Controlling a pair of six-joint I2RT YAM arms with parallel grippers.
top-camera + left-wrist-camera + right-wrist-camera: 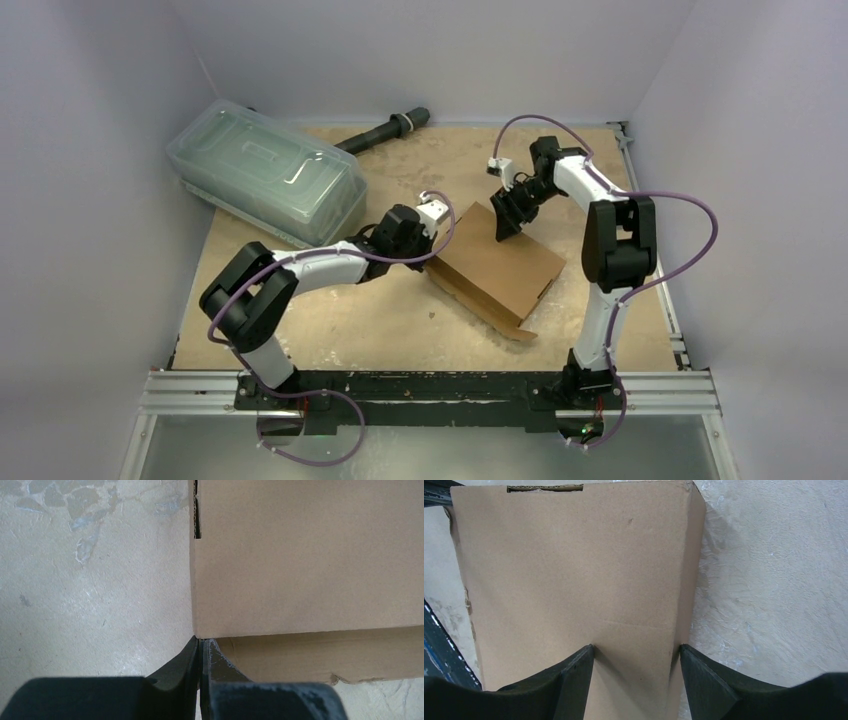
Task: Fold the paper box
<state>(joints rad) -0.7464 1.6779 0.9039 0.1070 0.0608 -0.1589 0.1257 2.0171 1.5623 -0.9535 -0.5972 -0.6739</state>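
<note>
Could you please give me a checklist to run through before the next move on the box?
1. Left gripper shut, tips at the box corner: ok.
2. Right gripper open over the lid: ok.
3. Right fingers touching the lid: cannot tell.
4. Lid lying flat: ok.
5. Flap along the near side tucked in: not ok, it sticks out on the table.
6. Container apart from the box: ok.
</note>
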